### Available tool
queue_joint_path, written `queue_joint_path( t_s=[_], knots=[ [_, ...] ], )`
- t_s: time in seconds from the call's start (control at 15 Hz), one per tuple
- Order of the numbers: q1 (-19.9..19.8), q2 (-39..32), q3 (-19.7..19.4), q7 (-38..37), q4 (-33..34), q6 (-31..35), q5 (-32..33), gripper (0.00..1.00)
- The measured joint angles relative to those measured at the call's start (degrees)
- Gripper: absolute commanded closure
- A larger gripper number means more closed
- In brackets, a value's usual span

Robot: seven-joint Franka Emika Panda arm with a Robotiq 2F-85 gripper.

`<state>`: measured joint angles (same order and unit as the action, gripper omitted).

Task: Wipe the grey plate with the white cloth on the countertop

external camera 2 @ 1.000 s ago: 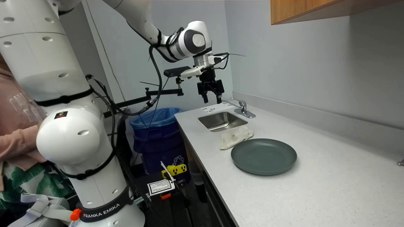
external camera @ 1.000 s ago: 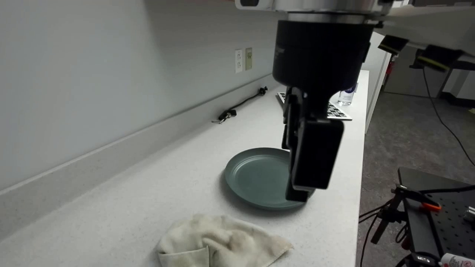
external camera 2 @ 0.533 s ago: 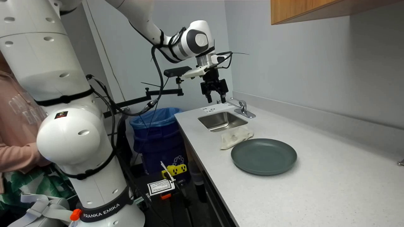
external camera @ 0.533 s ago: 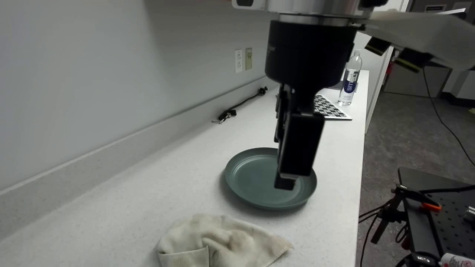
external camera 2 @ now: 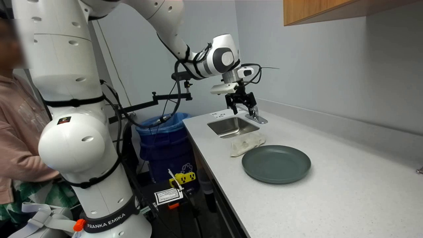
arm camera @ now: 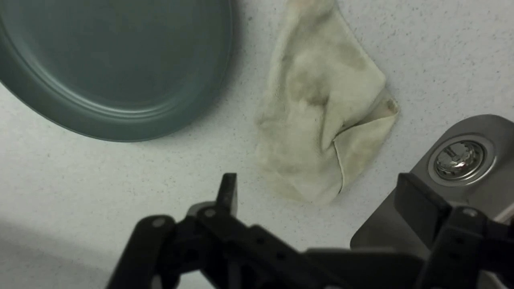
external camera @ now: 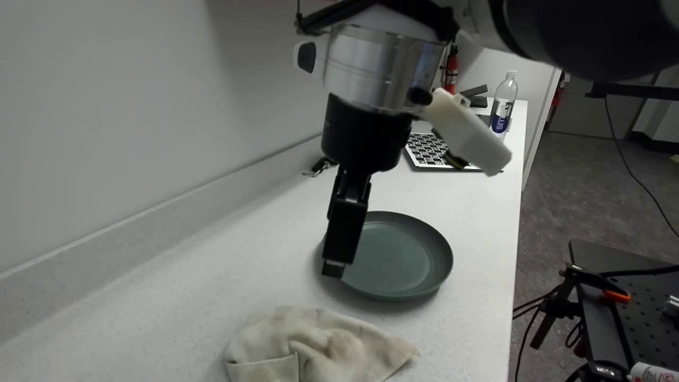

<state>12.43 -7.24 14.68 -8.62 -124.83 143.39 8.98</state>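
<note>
The grey-green plate [external camera: 398, 260] lies flat on the white countertop in both exterior views [external camera 2: 277, 165] and at the upper left of the wrist view [arm camera: 120, 52]. The off-white cloth [external camera: 313, 345] lies crumpled and stained beside the plate, between it and the sink [external camera 2: 247, 144]. In the wrist view the cloth [arm camera: 313, 108] is in the upper middle, with one corner folded. My gripper [arm camera: 317, 178] is open and empty, its fingers apart on either side of the cloth's near end in the picture. In both exterior views the gripper [external camera: 333, 269] hangs above the counter, tilted [external camera 2: 244, 112].
A steel sink [external camera 2: 231, 127] is set into the counter beyond the cloth, with a faucet [external camera 2: 261, 119] by the wall; the sink also shows in the wrist view [arm camera: 375, 234]. A checkered board [external camera: 424, 151] and a bottle [external camera: 503, 106] stand farther along. A cabinet [external camera 2: 317, 11] hangs overhead.
My gripper has moved toward the wall, come lower and tilted. It stays open. The plate and cloth have not moved.
</note>
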Motion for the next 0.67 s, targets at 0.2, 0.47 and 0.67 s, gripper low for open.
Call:
queue_joint_path(
  t_s=[0.2,0.47,0.67],
  knots=[
    [0.24,-5.36,-0.40,0.03,2.36,3.90,0.00,0.00],
    [2.10,-11.79,-1.58,0.03,5.90,4.62,1.18,0.00],
    [4.47,-15.79,-3.11,-0.03,8.11,4.62,3.30,0.00]
  ],
)
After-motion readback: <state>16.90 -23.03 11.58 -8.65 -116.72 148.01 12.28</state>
